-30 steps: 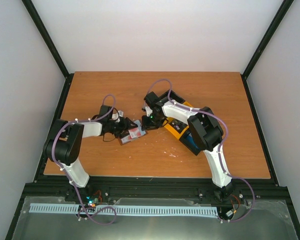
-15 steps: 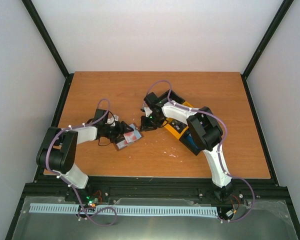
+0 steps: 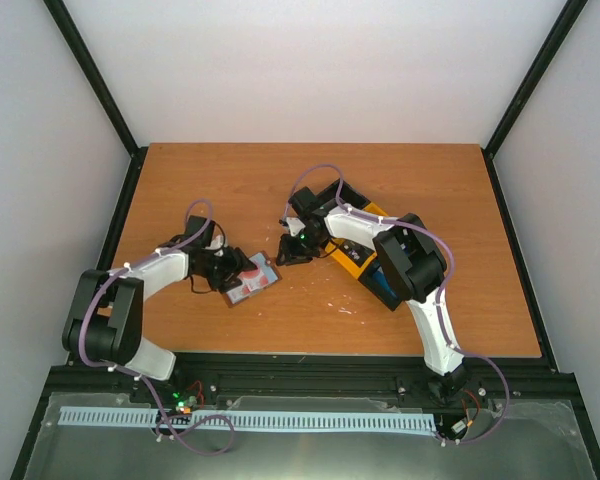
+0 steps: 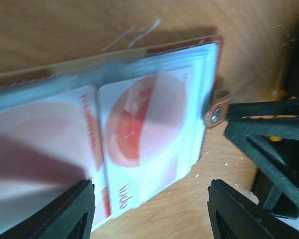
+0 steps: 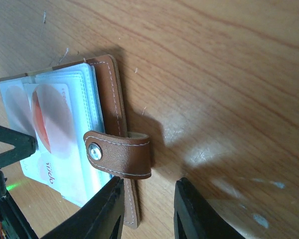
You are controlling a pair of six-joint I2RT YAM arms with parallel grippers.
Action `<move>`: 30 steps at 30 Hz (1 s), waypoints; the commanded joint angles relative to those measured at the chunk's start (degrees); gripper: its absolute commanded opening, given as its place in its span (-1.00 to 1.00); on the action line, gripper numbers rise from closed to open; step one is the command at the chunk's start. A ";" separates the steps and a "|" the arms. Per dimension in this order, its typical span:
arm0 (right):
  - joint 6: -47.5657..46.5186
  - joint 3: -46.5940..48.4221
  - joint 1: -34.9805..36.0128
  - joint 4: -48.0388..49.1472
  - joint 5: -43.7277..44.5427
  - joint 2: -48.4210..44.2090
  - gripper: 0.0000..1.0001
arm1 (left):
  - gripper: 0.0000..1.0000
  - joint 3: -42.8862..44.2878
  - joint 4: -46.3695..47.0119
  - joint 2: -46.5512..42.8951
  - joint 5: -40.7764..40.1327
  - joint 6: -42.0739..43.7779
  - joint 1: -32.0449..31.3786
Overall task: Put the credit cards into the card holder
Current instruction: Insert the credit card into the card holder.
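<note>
Top external view: card holder [image 3: 252,281] lies open on the tabletop [image 3: 230,180], left of centre. Its long axis runs on a diagonal, near-left to far-right. Left hand [image 3: 235,273] sits right over its near-left end. Right hand [image 3: 288,254] stands just beyond its far-right end, apart from it. The black and yellow bin [image 3: 352,258] is on the far side of the right hand, under that arm.

Left wrist view: clear sleeves face up, a red-and-white card [image 4: 144,124] seated in one and a second showing beside it, blurred. Left hand is spread wide. One of its fingers [image 4: 65,209] overlaps the holder's near edge. Cannot tell whether it presses down or only hovers. Nothing is pinched between the two.

Right wrist view: snap tab [image 5: 120,153] sticks out from the brown cover toward the right hand. Right hand fingers [image 5: 104,209] are apart with bare wood between them, holding nothing. The tab lies just ahead of the left-side fingertip, not touching.

No loose credit cards can be made out in any view, and the bin contents are too small to read.

Judgement: the left hand is the nearer one and is placed to steady the holder. The right hand is free. The relation that matters is that the holder's tab end points straight at the right hand, so any card brought in by that arm would come in along the long axis, over the tab. Risk: the tab or the loose sleeves could catch a card edge.
</note>
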 commanded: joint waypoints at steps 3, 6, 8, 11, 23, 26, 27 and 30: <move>-1.18 -2.16 0.48 -2.12 0.68 -0.34 -0.40 | 0.24 0.39 -8.95 -4.94 -5.20 -0.56 0.41; -1.41 -2.86 0.58 -1.65 0.15 -0.62 -0.39 | 0.00 -0.18 -6.24 -4.69 -4.22 -1.40 0.39; -1.58 -3.32 0.72 -1.56 -0.22 -0.63 -0.38 | -0.11 -0.02 -4.92 -2.78 -3.26 -1.33 0.39; -1.70 -3.56 1.01 -1.33 -0.51 -0.50 -0.39 | -0.18 0.09 -2.59 -0.38 -2.64 -1.35 0.43; -1.94 -2.91 1.62 -1.33 -0.81 0.07 -0.54 | -0.43 5.41 0.48 6.49 2.30 3.07 0.26; -1.92 -2.81 1.73 -1.33 -1.03 0.20 -0.57 | -0.42 5.87 1.58 6.90 4.74 4.41 0.13; -1.95 -2.71 1.81 -1.45 -1.04 0.29 -0.58 | -0.43 6.00 1.86 7.39 5.35 4.97 0.09; -1.99 -2.31 1.82 -2.02 -0.23 0.12 -0.59 | -0.40 7.28 0.06 8.34 4.86 6.89 -0.01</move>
